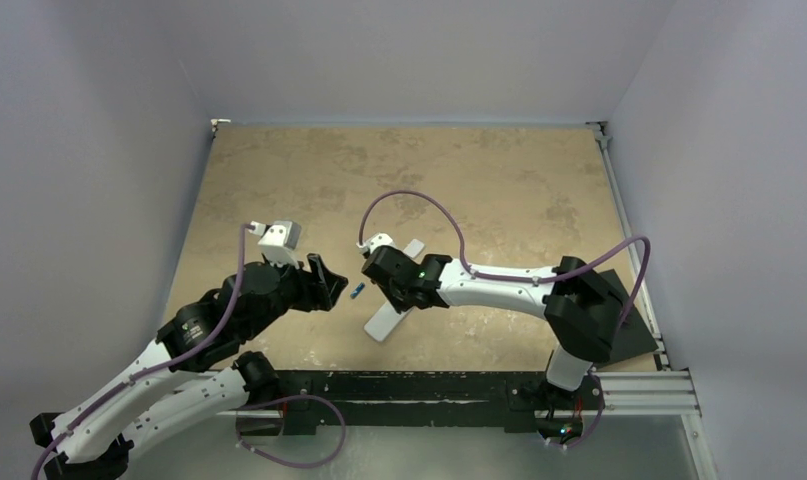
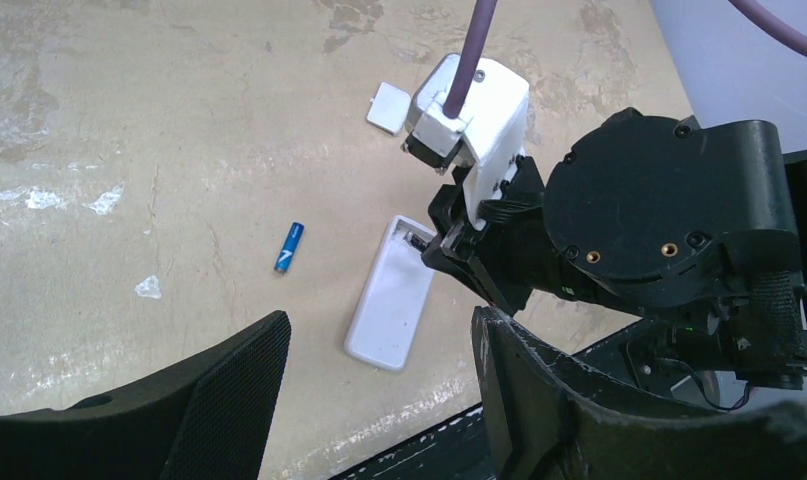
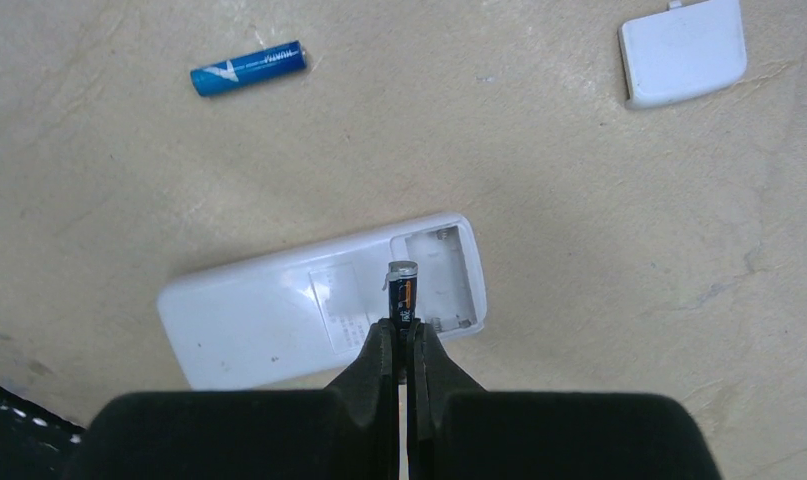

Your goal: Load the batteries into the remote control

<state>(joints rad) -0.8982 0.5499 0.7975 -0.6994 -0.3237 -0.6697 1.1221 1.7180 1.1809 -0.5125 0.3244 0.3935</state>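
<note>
The white remote control point(image 3: 279, 320) lies back-up on the table, its battery compartment point(image 3: 444, 270) open and empty. My right gripper point(image 3: 406, 335) is shut on the dark battery point(image 3: 404, 290) and holds it end-down over the compartment's left side. The blue battery point(image 3: 247, 68) lies loose on the table left of the remote. In the top view my right gripper point(image 1: 384, 285) is over the remote point(image 1: 382, 323). My left gripper point(image 1: 331, 285) is open and empty high above the table. In the left wrist view my right gripper is at the remote point(image 2: 391, 305).
The small white square battery cover point(image 3: 684, 50) lies beyond the remote, also in the top view point(image 1: 415, 247) and the left wrist view point(image 2: 388, 107). The black base rail point(image 1: 429, 385) runs along the near edge. A black plate point(image 1: 634, 325) lies at the right.
</note>
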